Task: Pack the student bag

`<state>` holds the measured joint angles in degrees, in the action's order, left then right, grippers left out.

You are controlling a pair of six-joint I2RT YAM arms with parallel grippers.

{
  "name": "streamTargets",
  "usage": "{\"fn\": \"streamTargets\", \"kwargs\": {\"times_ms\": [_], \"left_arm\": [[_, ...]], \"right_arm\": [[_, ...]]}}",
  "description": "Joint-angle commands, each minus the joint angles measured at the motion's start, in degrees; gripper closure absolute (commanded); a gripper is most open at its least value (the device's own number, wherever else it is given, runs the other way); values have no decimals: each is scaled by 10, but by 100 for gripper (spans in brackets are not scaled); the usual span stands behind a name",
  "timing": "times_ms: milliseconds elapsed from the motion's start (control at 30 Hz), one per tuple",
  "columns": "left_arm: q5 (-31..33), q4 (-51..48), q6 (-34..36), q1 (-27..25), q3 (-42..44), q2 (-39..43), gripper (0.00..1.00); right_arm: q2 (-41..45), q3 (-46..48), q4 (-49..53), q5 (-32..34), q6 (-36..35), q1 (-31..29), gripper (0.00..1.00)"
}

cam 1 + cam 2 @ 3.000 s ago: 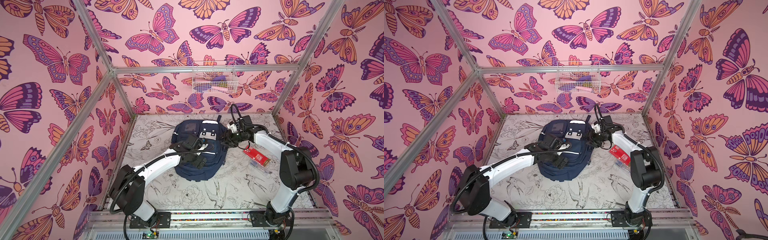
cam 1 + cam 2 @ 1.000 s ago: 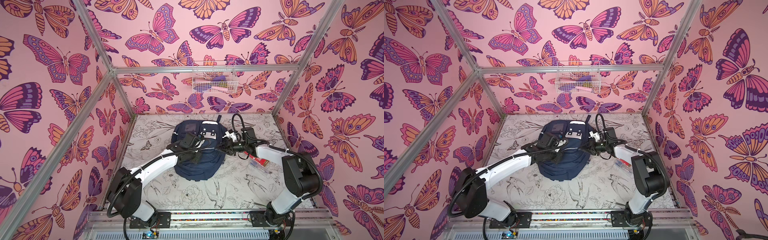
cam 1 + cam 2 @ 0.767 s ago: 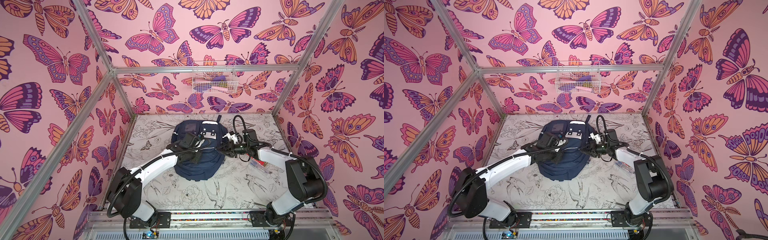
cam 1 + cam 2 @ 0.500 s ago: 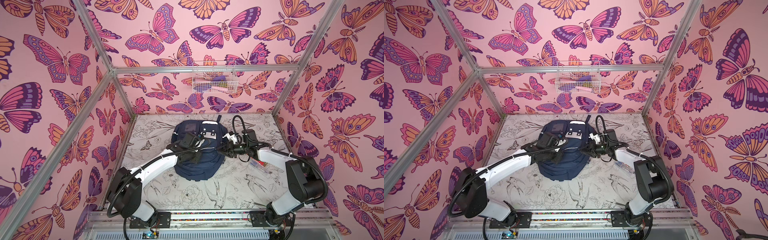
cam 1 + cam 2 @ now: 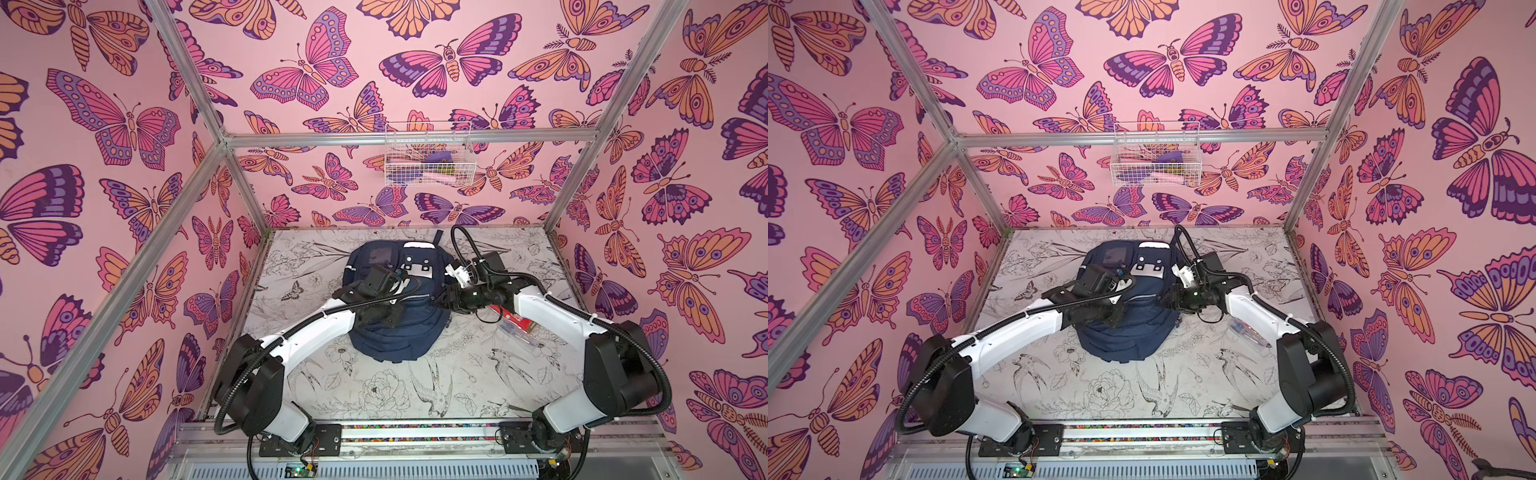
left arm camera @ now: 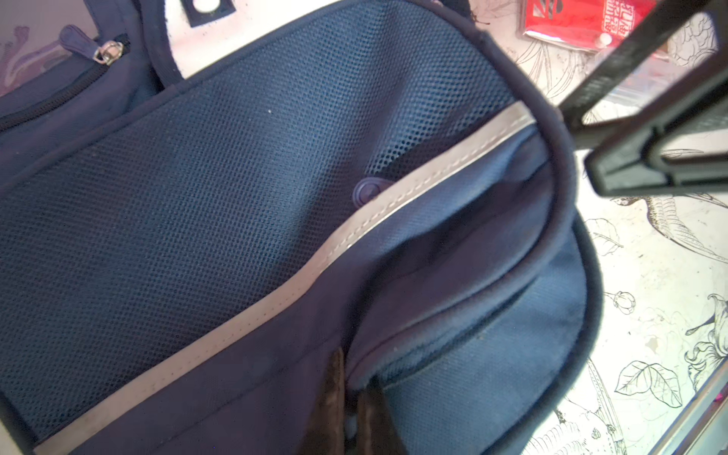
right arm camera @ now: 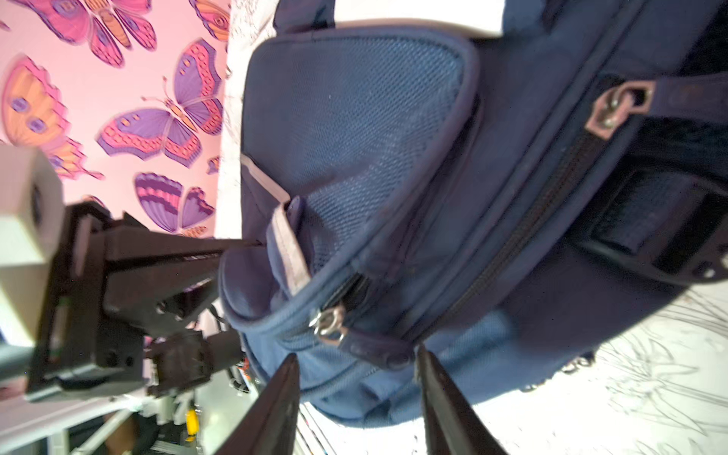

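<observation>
Right gripper [image 7: 356,354] narrowing, empty, by zip pull [image 7: 329,325]; left gripper [image 6: 352,382] pinches navy student bag [image 5: 399,332] fabric.

This is a robot test booth, not anybody's room: a box of bare metal bars [image 5: 407,139] with walls [image 5: 266,37] papered in big butterflies. The table [image 5: 374,399] is printed with birds and flowers. A left arm [image 5: 307,332] and a right arm [image 5: 552,311], white and black, are bolted to a rail [image 5: 415,434] at its front edge. A wire basket [image 5: 428,166] hangs on the back wall.
</observation>
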<state>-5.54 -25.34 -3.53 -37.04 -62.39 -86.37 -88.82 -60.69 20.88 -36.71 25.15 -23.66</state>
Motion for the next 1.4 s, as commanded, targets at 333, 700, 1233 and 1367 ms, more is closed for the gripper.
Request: {"fn": "streamTargets", "kwargs": {"times_ms": [333,700,1233,1367], "left_arm": [[-21,-3,-25,2,7,4,100],[-27,-4,-28,2,4,0,100],[-25,-3,-42,3,-2,-12,100],[-43,-2,-74,3,-15,-13,100]], "right_arm": [[-28,-64,91,116,-107,-46,58],[-60,-113,133,200,-160,-93,72],[3,-102,185,206,-157,-104,100],[3,-121,235,176,-158,-121,100]]}}
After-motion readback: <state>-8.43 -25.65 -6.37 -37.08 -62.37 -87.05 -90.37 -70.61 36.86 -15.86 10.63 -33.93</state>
